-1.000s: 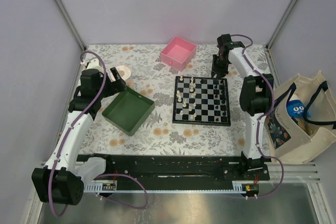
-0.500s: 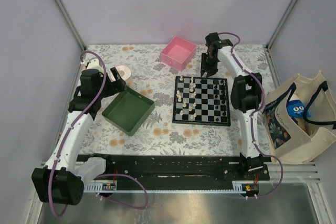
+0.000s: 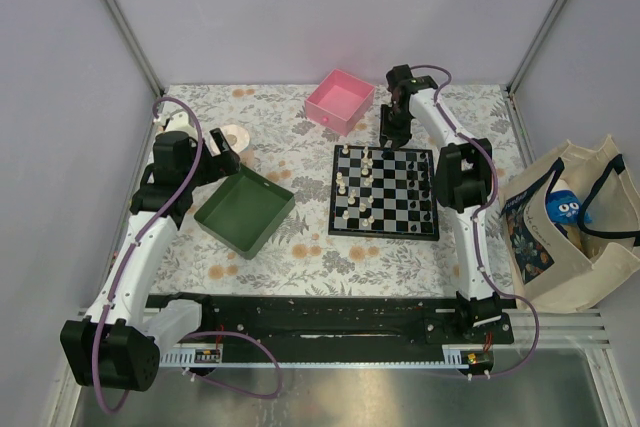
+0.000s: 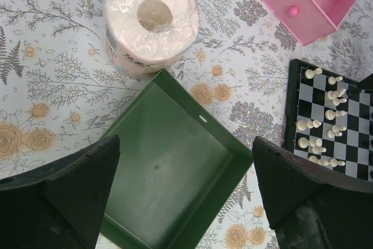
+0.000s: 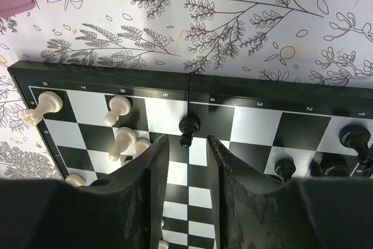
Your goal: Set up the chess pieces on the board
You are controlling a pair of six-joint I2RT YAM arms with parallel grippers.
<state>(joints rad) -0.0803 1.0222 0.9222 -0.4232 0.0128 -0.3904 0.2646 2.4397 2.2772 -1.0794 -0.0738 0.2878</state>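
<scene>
**Board part set, right tool over a black piece at the far edge**

The board (image 3: 383,234) lies mid-surface, right of the tray (image 4: 175,173) and near the pink box (image 3: 340,100). All the pieces I can find are already on it. I see none in the tray and none loose on the surface (image 3: 300,257).

White pieces (image 4: 309,125) crowd the left columns. They are bunched, not in rows, and in the left wrist view they look upright. Black pieces (image 5: 354,137) sit toward the right side, lined up in two columns but for one piece.

The right tool (image 5: 186,144) hangs over the far edge of the board. Its jaws are partly apart, with a gap wider than the black piece (image 5: 188,126) standing just ahead of the fingertips on the far row. I see no contact with that piece, so I judge the tool holds nothing.

The left tool (image 4: 185,144) is spread wide above the tray and has hold of nothing. A wrapped roll (image 4: 150,21) sits just beyond the tray.

My judgement is that the task is early to midway. The pieces are on the board, but white does not yet form two tidy ranks. Left to do: sort both sides into proper order. From above the pieces are too small to tell type.
</scene>
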